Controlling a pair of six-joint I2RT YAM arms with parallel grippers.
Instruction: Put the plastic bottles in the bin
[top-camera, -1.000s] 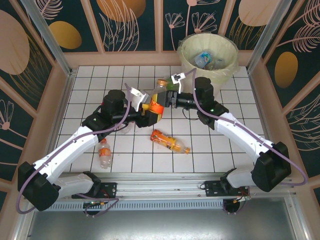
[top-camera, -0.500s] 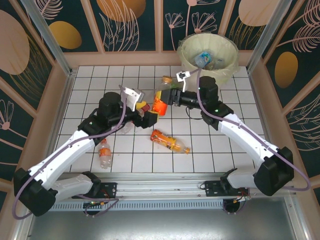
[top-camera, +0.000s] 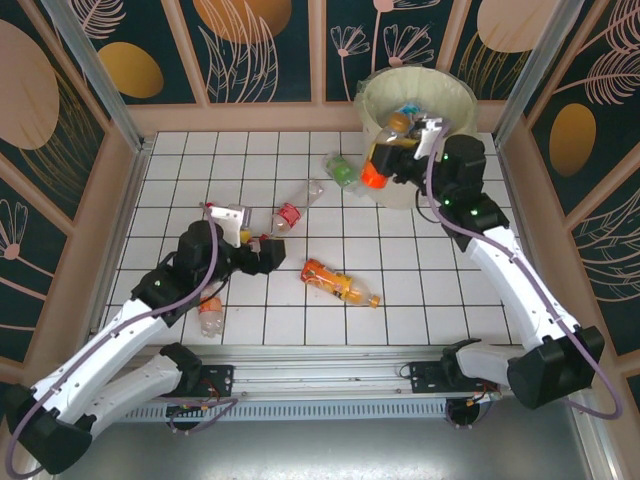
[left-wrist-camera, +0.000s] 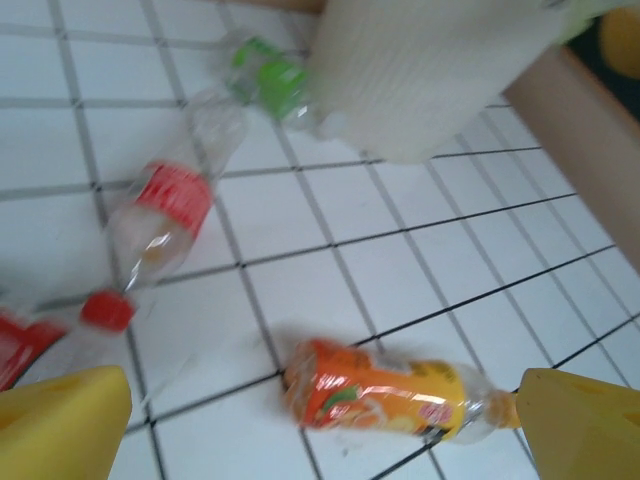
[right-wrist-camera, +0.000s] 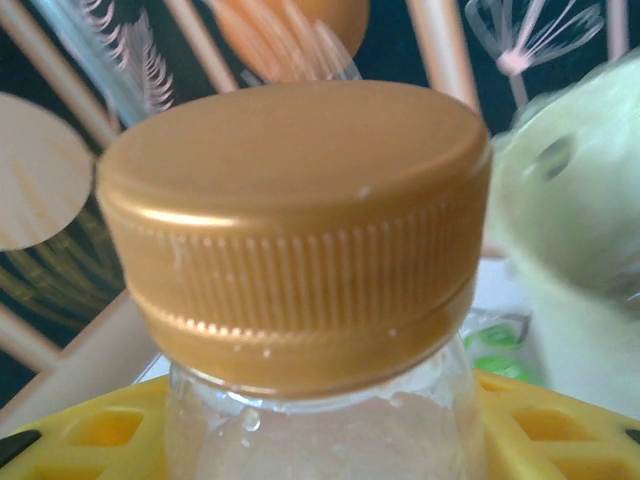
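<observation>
My right gripper is shut on an orange-labelled plastic bottle, held upright against the near left rim of the bin. Its gold cap looms close in the right wrist view, with yellow fingers on either side of its neck. My left gripper hangs open over the tiles, its fingers wide apart above an orange bottle lying flat. A red-labelled bottle and a green-labelled one lie farther back.
Another small bottle lies near the left arm's forearm. Several bottles sit inside the bin. Wooden walls and metal posts enclose the tiled table.
The right arm has carried the orange-labelled bottle from the table's middle up to the bin's rim. The left arm has pulled back toward the near left, empty.
</observation>
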